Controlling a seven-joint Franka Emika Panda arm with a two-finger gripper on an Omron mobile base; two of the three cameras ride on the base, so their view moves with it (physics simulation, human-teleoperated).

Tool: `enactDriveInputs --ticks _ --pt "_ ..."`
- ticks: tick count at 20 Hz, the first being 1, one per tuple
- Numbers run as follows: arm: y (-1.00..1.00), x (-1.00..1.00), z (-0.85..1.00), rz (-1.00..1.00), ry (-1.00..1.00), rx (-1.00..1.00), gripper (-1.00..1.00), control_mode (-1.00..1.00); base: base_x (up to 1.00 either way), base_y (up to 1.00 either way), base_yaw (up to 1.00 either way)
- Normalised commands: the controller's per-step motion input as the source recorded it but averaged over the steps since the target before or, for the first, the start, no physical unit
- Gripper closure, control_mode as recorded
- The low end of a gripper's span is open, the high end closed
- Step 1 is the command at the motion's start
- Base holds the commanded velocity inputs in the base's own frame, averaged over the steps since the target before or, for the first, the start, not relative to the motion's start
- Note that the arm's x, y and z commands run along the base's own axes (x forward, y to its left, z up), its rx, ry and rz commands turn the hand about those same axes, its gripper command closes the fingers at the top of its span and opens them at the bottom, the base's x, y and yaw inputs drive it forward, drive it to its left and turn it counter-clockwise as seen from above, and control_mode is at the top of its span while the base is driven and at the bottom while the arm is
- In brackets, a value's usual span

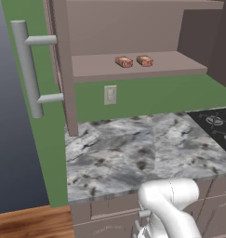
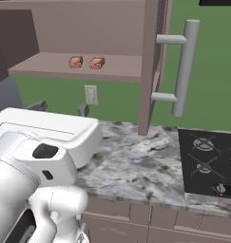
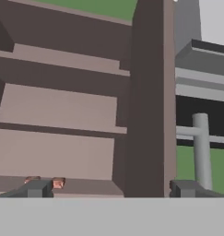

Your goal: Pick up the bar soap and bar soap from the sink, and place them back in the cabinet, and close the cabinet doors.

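Gripper (image 3: 111,189) is spread wide and holds nothing; in the hand view its two dark tips rise at about 7 and 5 o'clock, one on each side of the right door's (image 3: 150,97) edge. That straddle reads as lining up to push or catch the panel, not to pick anything. Just past the tip at 5 o'clock stands that door's grey handle (image 3: 202,150).

Nearer the base lies the marbled counter (image 1: 133,153), with the stovetop (image 2: 207,159) at 3 o'clock in the right base view.

Farther back, both soaps (image 1: 124,61) (image 1: 144,60) already sit side by side, close but apart, on the cabinet's (image 1: 133,28) lower shelf, at 12 o'clock in the left base view. So the placing looks done. Both doors stand open: the left door (image 1: 63,65) swings out at 10 o'clock with its handle (image 1: 28,69) toward the camera. Closing them is what remains, probably the right one first.
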Motion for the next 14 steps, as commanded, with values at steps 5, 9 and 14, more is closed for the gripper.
enactDriveInputs --ticks 5,9,14 --pt "-0.37 0.00 -0.03 0.00 0.00 0.00 -1.00 -1.00 0.00 0.00 0.00" --pt "-0.26 0.00 0.00 0.00 0.00 0.00 -1.00 -1.00 0.00 0.00 0.00" --pt "-0.23 0.00 -0.03 0.00 0.00 0.00 -1.00 -1.00 0.00 0.00 0.00"
